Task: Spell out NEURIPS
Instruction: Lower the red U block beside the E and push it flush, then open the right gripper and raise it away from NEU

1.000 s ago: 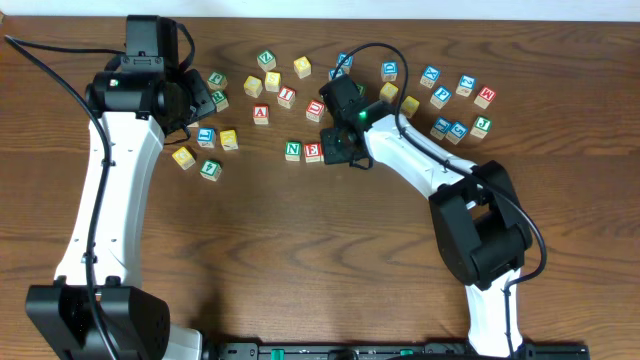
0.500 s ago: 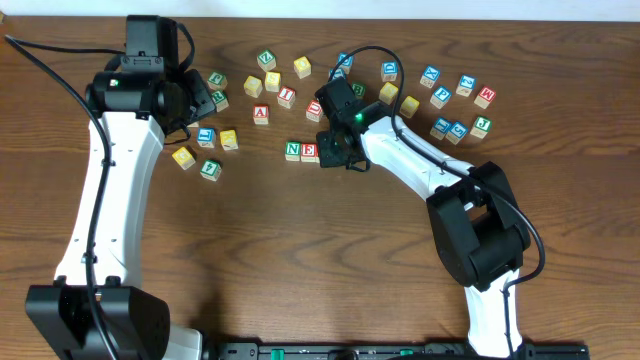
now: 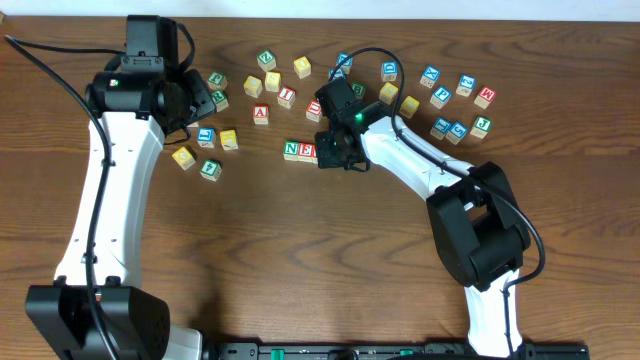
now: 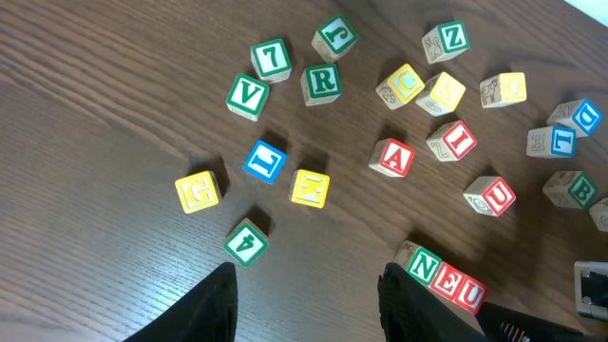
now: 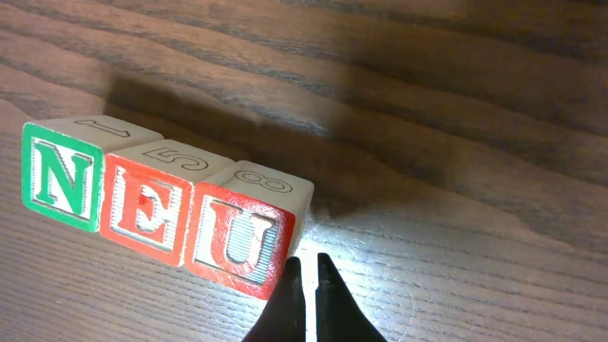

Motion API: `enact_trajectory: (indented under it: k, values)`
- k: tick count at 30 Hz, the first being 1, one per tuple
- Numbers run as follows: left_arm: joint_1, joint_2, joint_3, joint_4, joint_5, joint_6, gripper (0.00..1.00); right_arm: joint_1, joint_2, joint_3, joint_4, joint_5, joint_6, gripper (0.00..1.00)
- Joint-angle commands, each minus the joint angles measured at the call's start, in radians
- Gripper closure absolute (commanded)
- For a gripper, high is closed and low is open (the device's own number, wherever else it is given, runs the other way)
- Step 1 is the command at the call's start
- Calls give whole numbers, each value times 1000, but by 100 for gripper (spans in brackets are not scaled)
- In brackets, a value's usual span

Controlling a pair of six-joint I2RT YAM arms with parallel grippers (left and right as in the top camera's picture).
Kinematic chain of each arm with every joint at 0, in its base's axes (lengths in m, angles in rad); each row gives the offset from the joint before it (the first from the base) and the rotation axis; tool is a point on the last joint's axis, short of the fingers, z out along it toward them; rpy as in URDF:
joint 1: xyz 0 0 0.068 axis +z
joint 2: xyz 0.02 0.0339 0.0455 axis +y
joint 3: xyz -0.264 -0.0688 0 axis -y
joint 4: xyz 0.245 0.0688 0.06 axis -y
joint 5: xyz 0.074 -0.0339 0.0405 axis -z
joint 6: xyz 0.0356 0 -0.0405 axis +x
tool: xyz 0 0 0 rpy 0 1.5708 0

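Three cubes stand in a row touching each other: green N (image 5: 63,178), red E (image 5: 147,210), red U (image 5: 239,233). The row also shows in the left wrist view, N (image 4: 423,265) to U (image 4: 469,293), and overhead, where N (image 3: 291,149) and E (image 3: 308,151) show and the U is mostly under the arm. My right gripper (image 5: 308,271) is shut and empty, its tips against the U's right edge. My left gripper (image 4: 313,294) is open and empty, high above scattered cubes left of the row. A green R (image 4: 322,82), a red I (image 4: 456,140) and a blue P (image 3: 441,97) lie loose.
Several other letter cubes are scattered across the far half of the table: red A (image 4: 393,157), green V (image 4: 246,96), yellow G (image 4: 198,191), blue L (image 4: 264,160), green 4 (image 4: 246,241). A cluster lies at the far right (image 3: 460,128).
My right gripper has moved left, sliding the U and E up against the N so the row has closed up. The left arm has not moved.
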Motion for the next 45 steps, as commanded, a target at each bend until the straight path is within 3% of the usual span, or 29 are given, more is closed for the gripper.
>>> enact_trajectory:
  k: [1, 18, 45]
  values:
    - [2, 1, 1, 0, -5, 8, 53, -6, 13, 11, -3, 1, -3, 99]
    - [2, 1, 1, 0, -5, 8, 52, 6, 13, 58, -158, -64, -40, 99]
    - [2, 1, 1, 0, -5, 8, 53, 36, 42, 39, -61, -19, -11, 99]
